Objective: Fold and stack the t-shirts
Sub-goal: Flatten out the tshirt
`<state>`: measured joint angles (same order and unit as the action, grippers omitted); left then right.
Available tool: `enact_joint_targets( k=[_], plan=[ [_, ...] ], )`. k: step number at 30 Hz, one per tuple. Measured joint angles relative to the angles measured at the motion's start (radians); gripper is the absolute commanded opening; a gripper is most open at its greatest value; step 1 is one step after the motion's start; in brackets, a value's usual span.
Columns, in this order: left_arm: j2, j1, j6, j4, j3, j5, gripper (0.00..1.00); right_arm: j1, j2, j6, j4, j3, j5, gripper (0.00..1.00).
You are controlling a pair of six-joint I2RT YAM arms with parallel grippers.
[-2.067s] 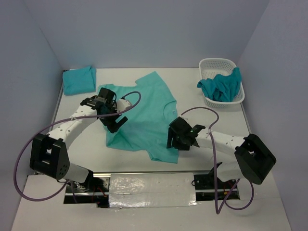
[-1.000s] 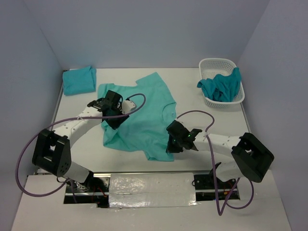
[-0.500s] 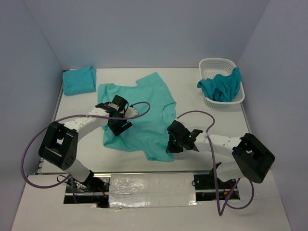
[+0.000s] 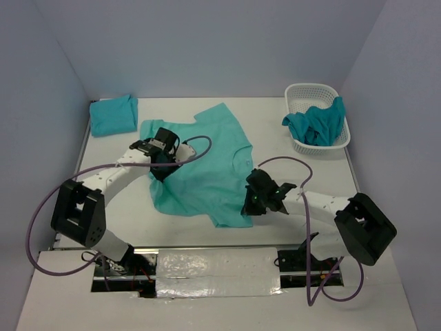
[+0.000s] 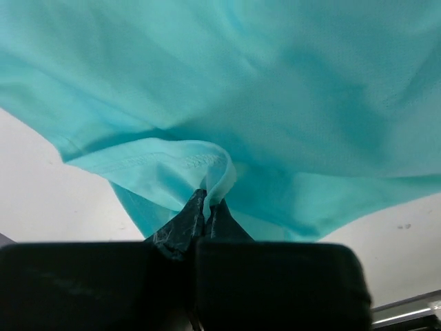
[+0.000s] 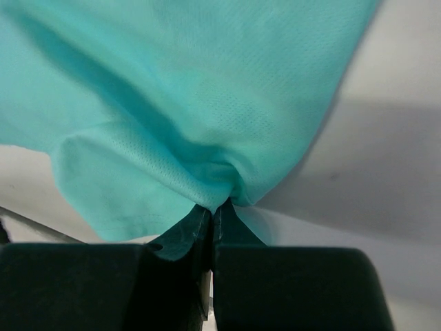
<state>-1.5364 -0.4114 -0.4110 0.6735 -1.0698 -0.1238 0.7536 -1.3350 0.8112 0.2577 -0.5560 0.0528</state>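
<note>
The white bench point(image 4: 289, 138) carries one teal t-shirt point(image 4: 207, 165), spread at centre with its near hem rumpled. A white basket point(image 4: 314, 89) at far right holds crumpled teal shirts point(image 4: 317, 124). One folded shirt point(image 4: 114, 114) sits in the far left corner. The left hand point(image 5: 207, 207) pinches a fold at the spread shirt's left edge. The right hand point(image 6: 212, 207) pinches its near right corner.

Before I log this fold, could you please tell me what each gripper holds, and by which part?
Both hold the spread t-shirt: the left gripper pinches a stitched hem at its left, the right gripper a bunched fold at its near-right edge.
</note>
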Motion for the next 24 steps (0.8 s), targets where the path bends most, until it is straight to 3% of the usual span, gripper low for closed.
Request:
enact_joint_targets(
  k=[3,6,15,18,20,22,24],
  plan=[
    [0.012,0.046,0.000,0.027,-0.090,0.052,0.00,-0.126,0.025,-0.053,0.014,-0.017,0.024,0.00],
    [-0.022,0.126,0.010,0.035,-0.260,0.109,0.00,-0.288,0.005,-0.133,0.071,-0.159,0.047,0.00],
    [-0.505,0.298,0.116,-0.105,-1.284,0.202,0.00,-0.621,-0.295,-0.346,0.188,-1.261,0.054,0.00],
    [-0.519,0.344,0.159,-0.233,-1.331,0.234,0.00,-0.695,-0.320,-0.384,0.211,-1.497,0.029,0.00],
    [-0.516,0.359,0.179,-0.285,-1.336,0.268,0.00,-0.702,-0.299,-0.402,0.209,-1.542,0.036,0.00],
    [-0.506,0.363,0.180,-0.314,-1.324,0.286,0.00,-0.686,-0.251,-0.417,0.196,-1.488,0.046,0.00],
    [-0.464,0.360,0.178,-0.330,-1.243,0.304,0.00,-0.672,-0.168,-0.423,0.188,-1.331,0.052,0.00]
  ],
)
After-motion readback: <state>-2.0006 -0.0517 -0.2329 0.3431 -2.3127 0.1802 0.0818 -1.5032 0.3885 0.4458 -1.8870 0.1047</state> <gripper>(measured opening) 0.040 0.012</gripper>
